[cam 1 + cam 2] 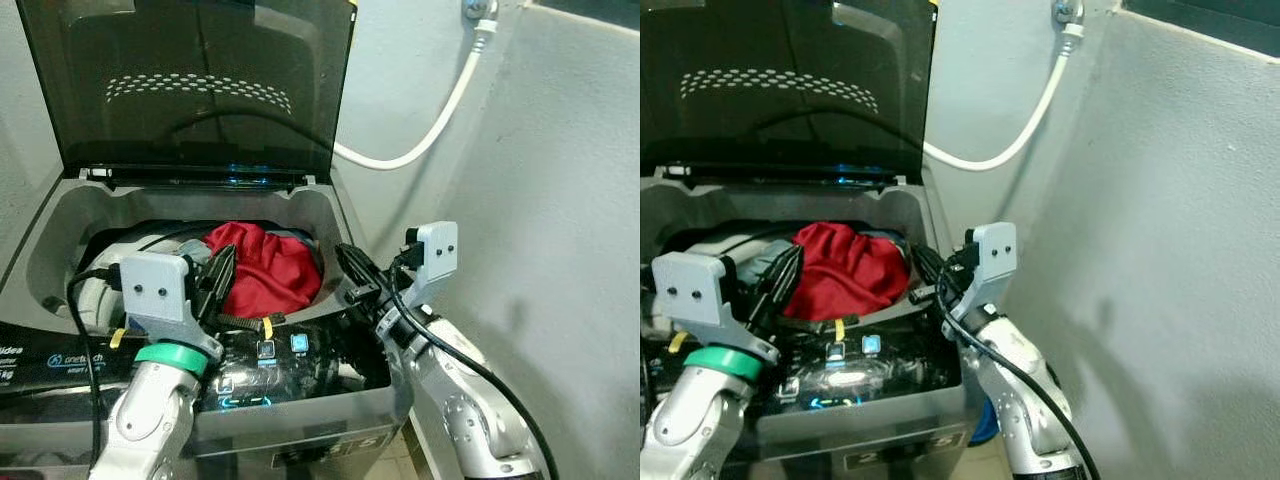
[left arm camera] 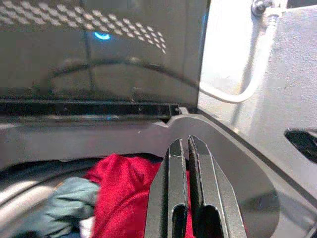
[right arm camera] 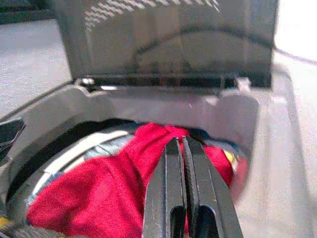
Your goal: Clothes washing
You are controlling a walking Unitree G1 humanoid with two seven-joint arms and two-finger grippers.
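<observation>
Both our arms sit nearest us at the washing machine [image 1: 60, 215] front: left gripper [image 1: 222, 275] at 7 o'clock, right gripper [image 1: 350, 265] at 4, fingers pressed together, holding nothing. Red garment [image 1: 265, 265] heaps high in the drum, so closing the lid [image 1: 190, 80] might pinch it.

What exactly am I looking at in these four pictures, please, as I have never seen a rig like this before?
This is a walking humanoid robot with two silver arms, standing at a grey top-loading washing machine whose dark tinted lid is raised. The two wide pictures come from the stereo camera on its head, looking down. The other two come from cameras on its wrists, each looking along that arm's two long black fingers. Inside the drum lies a crumpled red garment beside a grey-green cloth. The left claw and right claw both sit at the drum opening, fingers closed together and holding nothing. A white hose runs along the wall behind.
</observation>
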